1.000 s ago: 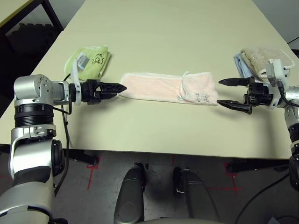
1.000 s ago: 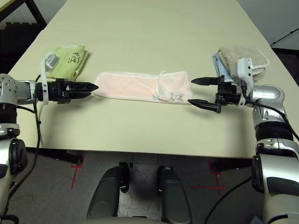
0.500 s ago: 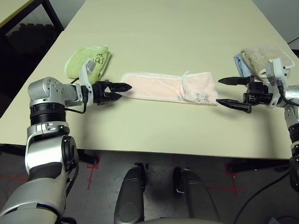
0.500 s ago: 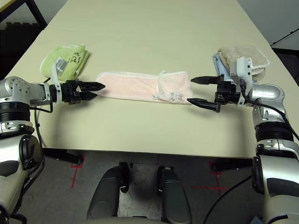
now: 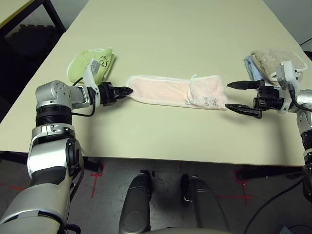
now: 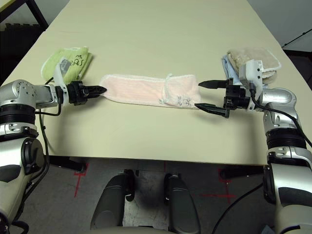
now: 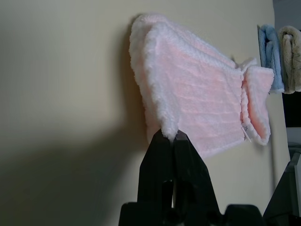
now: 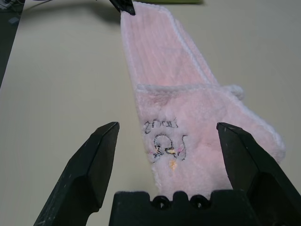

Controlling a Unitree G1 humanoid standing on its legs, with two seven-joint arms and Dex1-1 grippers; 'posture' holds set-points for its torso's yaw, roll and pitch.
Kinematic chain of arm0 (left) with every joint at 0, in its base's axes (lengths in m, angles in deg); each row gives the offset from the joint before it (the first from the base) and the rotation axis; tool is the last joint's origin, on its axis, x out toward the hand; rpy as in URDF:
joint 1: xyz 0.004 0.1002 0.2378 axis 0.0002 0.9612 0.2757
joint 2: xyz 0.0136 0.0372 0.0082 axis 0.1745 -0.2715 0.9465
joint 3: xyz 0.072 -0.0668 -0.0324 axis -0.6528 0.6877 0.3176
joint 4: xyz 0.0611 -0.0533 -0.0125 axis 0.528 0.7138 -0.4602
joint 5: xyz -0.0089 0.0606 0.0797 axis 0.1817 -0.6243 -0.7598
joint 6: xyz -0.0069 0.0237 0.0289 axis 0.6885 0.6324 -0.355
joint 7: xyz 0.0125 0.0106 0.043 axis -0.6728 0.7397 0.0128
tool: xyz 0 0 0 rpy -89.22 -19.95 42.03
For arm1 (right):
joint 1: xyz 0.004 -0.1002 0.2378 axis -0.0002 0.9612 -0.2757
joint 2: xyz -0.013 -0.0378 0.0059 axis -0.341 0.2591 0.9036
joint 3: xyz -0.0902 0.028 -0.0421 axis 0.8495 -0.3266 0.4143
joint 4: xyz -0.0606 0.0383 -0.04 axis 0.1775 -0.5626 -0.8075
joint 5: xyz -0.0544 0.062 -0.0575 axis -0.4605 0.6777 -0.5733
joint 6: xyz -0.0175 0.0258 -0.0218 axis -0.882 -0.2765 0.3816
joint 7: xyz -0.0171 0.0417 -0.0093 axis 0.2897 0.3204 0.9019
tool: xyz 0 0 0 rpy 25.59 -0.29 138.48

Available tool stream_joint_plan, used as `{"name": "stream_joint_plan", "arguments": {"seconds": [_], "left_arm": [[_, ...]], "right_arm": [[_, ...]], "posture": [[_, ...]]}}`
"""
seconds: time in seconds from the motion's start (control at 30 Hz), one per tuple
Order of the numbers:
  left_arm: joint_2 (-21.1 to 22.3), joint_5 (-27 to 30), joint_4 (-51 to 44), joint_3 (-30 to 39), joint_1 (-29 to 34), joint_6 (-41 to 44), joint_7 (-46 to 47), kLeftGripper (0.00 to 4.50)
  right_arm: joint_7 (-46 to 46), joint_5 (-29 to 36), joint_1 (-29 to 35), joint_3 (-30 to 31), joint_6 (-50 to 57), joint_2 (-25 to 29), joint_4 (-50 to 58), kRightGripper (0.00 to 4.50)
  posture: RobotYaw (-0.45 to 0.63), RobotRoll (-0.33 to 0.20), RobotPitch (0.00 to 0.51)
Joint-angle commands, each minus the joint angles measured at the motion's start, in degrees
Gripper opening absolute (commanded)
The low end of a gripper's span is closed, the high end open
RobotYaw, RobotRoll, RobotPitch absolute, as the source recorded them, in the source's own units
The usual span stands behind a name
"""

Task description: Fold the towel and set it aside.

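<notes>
Black fingers of the left gripper (image 5: 126, 91) are pressed together on the white scalloped edge at the towel's (image 5: 175, 91) left end; in the left wrist view the tips (image 7: 168, 141) pinch that edge, with the pink pile running away from them. From there the towel lies as a long folded band on the table (image 5: 165, 34), its long axis running from 9 o'clock to 3 o'clock across the head view. Its right end is already doubled back on itself, with the grey embroidered motif (image 8: 163, 143) facing up on that flap.

At that 3 o'clock end waits the right gripper (image 5: 235, 96), fingers spread wide, one tip off the far corner of the flap and the other off the near corner, so the towel's end sits just short of the open span. No pad touches cloth in the right wrist view.

So the left arm has its end and the right arm is nearest the other. My reading is that the next fold turns on this axis: one short end must travel along it toward the other.

Beyond the left gripper, at about 10 o'clock, lies a green towel (image 5: 92, 62); behind the right gripper, at 2 o'clock, sit beige and blue towels (image 5: 270, 61).
</notes>
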Motion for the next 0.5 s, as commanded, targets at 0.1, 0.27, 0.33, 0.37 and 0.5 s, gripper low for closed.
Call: {"name": "stream_joint_plan", "arguments": {"seconds": [0.1, 0.27, 0.33, 0.37, 0.5], "left_arm": [[5.4, -3.1, 0.5, -6.4, -0.3, -3.8, -4.5, 0.03], [13.9, -8.2, 1.7, -16.0, -0.3, -10.0, -13.7, 0.03], [16.6, -11.2, 3.4, -19.4, -1.6, -14.0, -17.0, 0.03], [17.6, -12.6, 4.2, -21.0, -2.1, -16.1, -18.8, 0.03], [19.7, -15.6, 6.6, -24.1, -4.1, -18.9, -24.1, 0.03]], "right_arm": [[-0.4, 0.2, 1.2, 0.3, 0.3, 0.6, 1.0, 4.5], [-0.5, 0.0, 0.5, 0.4, -0.1, 0.6, -0.2, 4.5], [-0.5, -0.2, 0.1, 0.4, -0.4, 0.7, -1.0, 4.5], [-0.5, -0.3, 0.0, 0.4, -0.5, 0.7, -1.2, 4.5], [-0.6, -0.4, -0.4, 0.5, -0.8, 0.5, -1.8, 4.5]], "posture": [[0.09, 0.0, 0.161], [0.1, 0.0, 0.159], [0.11, 0.0, 0.154], [0.11, 0.0, 0.154], [0.11, 0.0, 0.15]]}}
